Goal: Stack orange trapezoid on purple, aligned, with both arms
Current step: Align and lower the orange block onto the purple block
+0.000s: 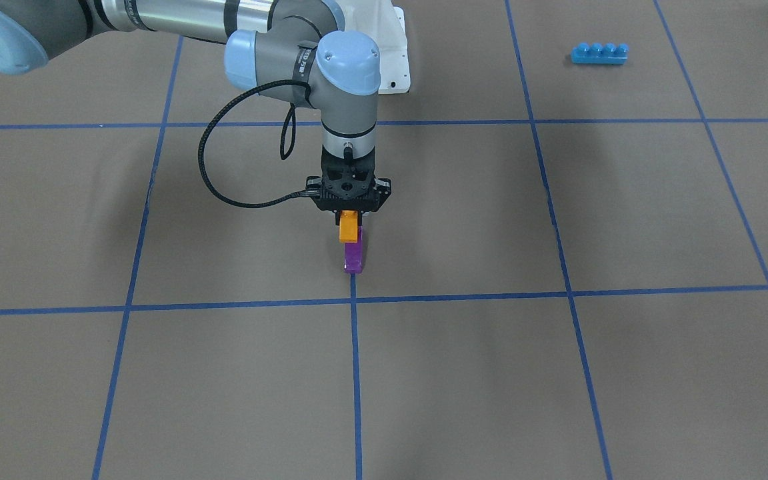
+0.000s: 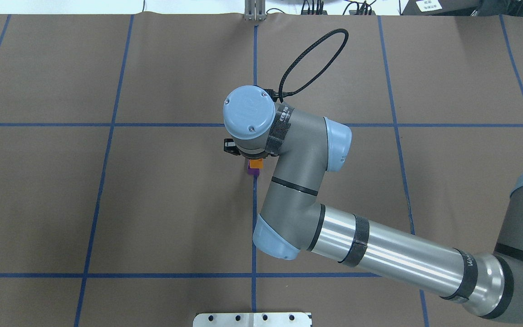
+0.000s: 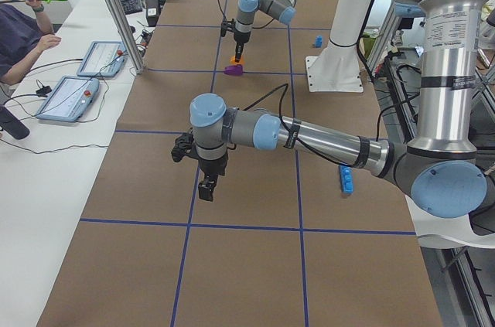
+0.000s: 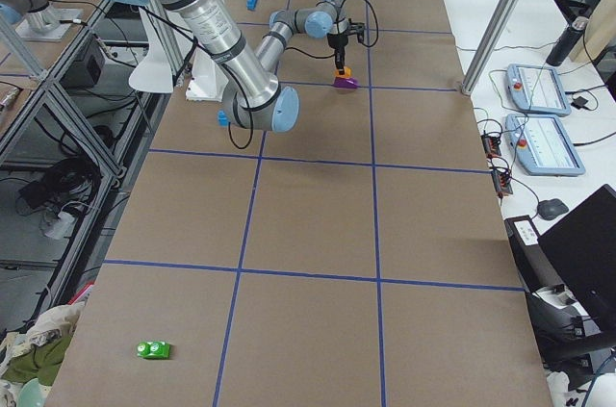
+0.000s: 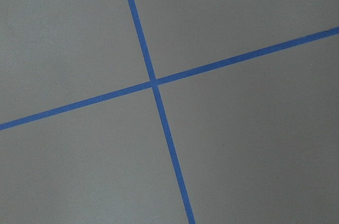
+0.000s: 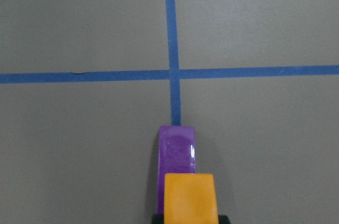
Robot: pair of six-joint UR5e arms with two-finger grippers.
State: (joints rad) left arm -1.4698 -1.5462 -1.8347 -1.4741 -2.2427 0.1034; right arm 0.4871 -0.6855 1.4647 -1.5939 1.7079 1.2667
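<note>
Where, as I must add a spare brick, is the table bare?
Bare: both squares on the operators' side of the tape line, plus the square between purple block and long blue brick. Crowded: at the right gripper, holding the orange trapezoid over the purple block.

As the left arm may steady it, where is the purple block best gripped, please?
Probably take the purple across its narrow width, on its two long sides, from above at the end nearest the tape crossing; the orange trapezoid, held by the right gripper, is over the other end.
</note>
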